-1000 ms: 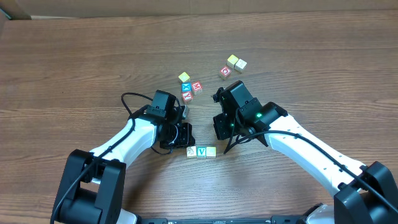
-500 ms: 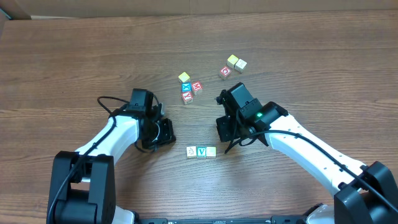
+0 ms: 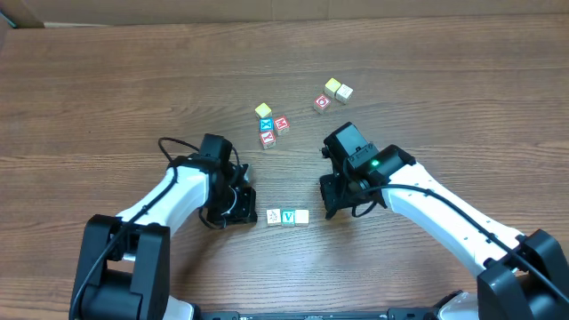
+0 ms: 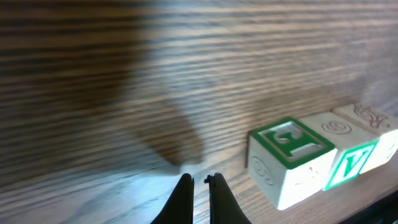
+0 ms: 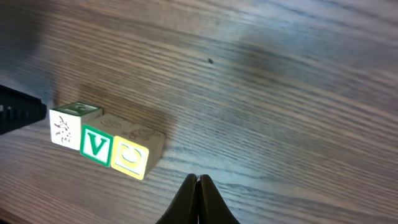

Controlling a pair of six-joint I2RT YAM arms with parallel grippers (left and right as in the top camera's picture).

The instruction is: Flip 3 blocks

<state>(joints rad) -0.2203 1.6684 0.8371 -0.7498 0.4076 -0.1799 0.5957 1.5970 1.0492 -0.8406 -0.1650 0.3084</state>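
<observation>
Three small wooden blocks stand touching in a row near the table's front. The cream one [image 3: 274, 217] [image 5: 64, 132] is at the left end, the green V one [image 3: 288, 217] [image 5: 97, 145] in the middle, the yellow one [image 3: 302, 216] [image 5: 130, 157] at the right end. In the left wrist view the nearest block [image 4: 286, 149] shows a green-framed letter on top, and the V block [image 4: 351, 165] stands behind it. My left gripper [image 3: 252, 216] [image 4: 199, 180] is shut and empty just left of the row. Just right of the row, my right gripper [image 3: 327, 211] [image 5: 198, 178] is also shut and empty.
Further back lie loose cubes: a yellow-green one [image 3: 263, 110], a blue-lettered one [image 3: 267, 125], red-lettered ones [image 3: 281, 124] [image 3: 268, 138] [image 3: 322, 103], and a pale pair [image 3: 337, 90]. A cardboard edge [image 3: 27, 20] shows at the far left corner.
My left gripper swung away to the left, then came back low beside the row's left end. My right gripper dropped toward the row's right end. The blocks stayed put.
</observation>
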